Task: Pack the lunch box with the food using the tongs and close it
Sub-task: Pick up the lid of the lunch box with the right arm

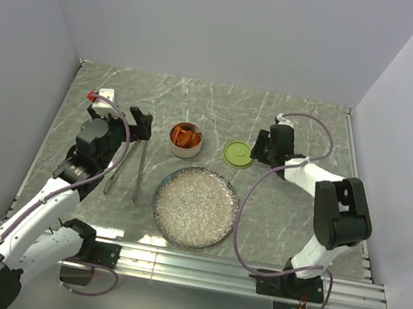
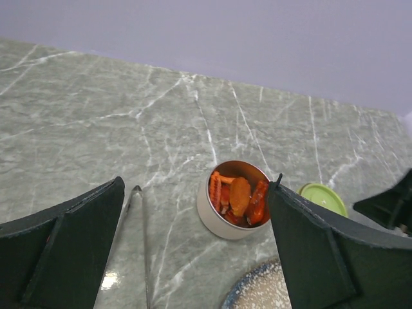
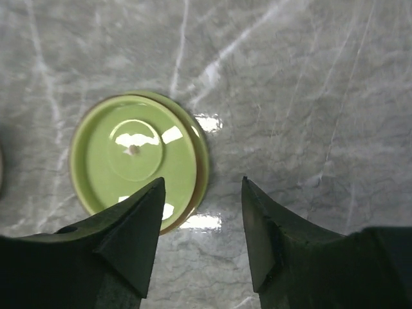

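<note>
The lunch box (image 1: 186, 140), a small round steel tin, stands on the marble table with the food (image 1: 186, 136), orange-red chunks, inside it. The left wrist view shows the tin (image 2: 219, 219) and food (image 2: 239, 195) just ahead of my left gripper (image 2: 196, 187), which is open and empty. The tongs (image 1: 139, 171) lie flat on the table left of the plate, under the left gripper (image 1: 141, 123). The lime-green lid (image 1: 237, 153) lies flat to the right of the tin. My right gripper (image 3: 203, 183) is open low over the lid (image 3: 135, 154); one finger is above the lid, the other beside its right rim.
A wide speckled grey plate (image 1: 195, 206) sits in front of the tin and lid, bare of food. The tongs (image 2: 138, 238) and the plate's rim (image 2: 257, 290) show near the left fingers. White walls enclose the table on three sides.
</note>
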